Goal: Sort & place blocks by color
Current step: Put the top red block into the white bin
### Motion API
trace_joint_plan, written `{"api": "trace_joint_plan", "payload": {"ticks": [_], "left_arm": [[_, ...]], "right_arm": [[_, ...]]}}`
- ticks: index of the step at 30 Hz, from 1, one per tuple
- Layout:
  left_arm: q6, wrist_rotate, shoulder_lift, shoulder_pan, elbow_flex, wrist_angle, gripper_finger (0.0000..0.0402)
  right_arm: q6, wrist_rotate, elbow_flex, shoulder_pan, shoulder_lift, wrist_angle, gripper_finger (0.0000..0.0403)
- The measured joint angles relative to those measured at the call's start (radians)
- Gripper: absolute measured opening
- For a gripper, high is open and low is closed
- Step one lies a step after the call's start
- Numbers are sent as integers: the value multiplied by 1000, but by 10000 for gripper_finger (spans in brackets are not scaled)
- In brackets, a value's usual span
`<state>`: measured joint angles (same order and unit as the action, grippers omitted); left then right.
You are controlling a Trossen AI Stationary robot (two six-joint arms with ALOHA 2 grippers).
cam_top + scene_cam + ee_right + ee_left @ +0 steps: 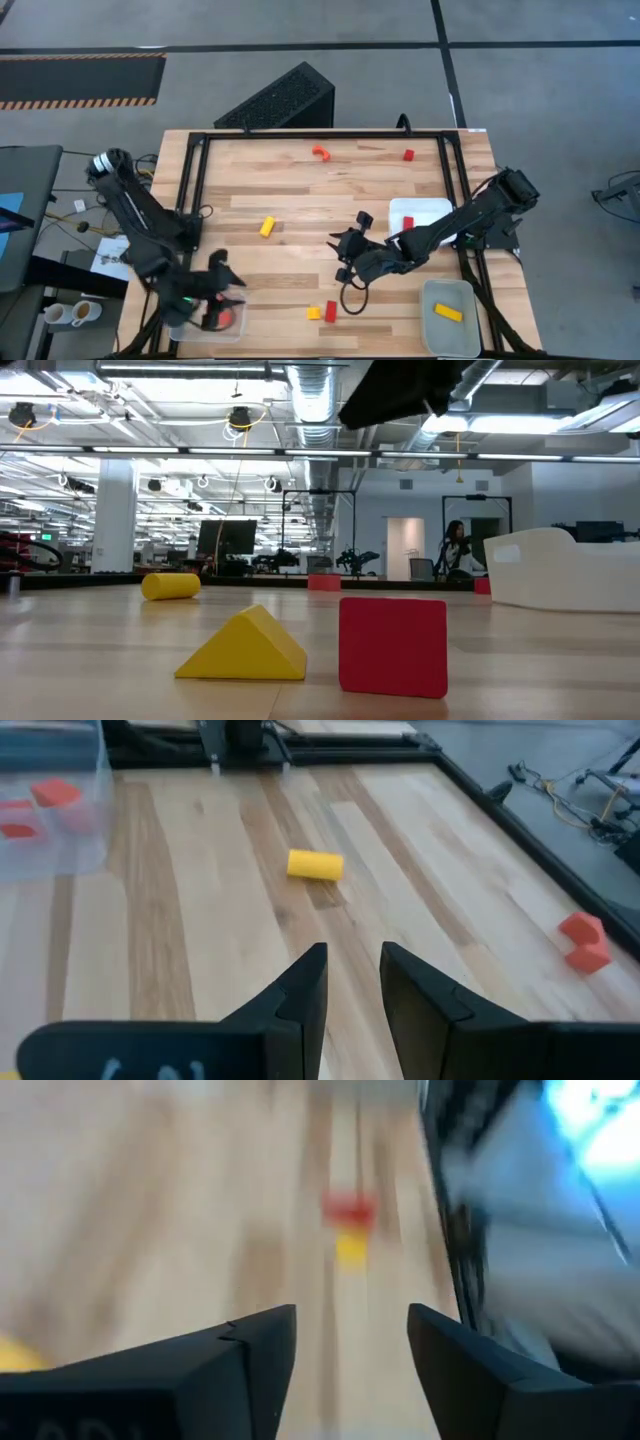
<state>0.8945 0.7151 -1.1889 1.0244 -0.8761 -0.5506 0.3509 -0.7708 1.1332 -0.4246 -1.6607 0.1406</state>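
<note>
Left gripper (222,290) sits at the table's (300,210) near left corner, over a clear tray (205,322) holding red blocks (225,318); its fingers (235,1370) stand apart with nothing between them. Right gripper (345,258) is over mid-table — fingers (300,995) a narrow gap apart, empty.

Loose blocks on the wood: a yellow cylinder (266,227) at centre left, a yellow wedge (314,313) beside a red cube (331,311) near the front edge, an orange arch (321,153) and a small red block (408,155) at the far side. A yellow bar (448,312) lies in the near right tray (450,330); a white tray (415,210) sits behind it.
</note>
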Motion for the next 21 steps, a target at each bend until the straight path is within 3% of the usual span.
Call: {"api": "trace_joint_plan", "payload": {"ticks": [4, 9, 15, 18, 21], "left_arm": [[-222, 242, 91, 53, 93, 205, 159], [-508, 344, 115, 16, 279, 634, 153], [-710, 177, 115, -126, 498, 1189, 153], [-750, 42, 113, -230, 577, 1328, 153], [-720, -104, 113, -338, 609, 1391, 153]], "right_arm": [[7, 16, 0, 46, -33, -35, 118], [61, 57, 0, 113, -47, -54, 118], [-5, 74, 1, 204, -31, -49, 118], [-42, 83, 0, 267, -33, -40, 118], [-15, 179, 1, 345, -33, -42, 118]]}}
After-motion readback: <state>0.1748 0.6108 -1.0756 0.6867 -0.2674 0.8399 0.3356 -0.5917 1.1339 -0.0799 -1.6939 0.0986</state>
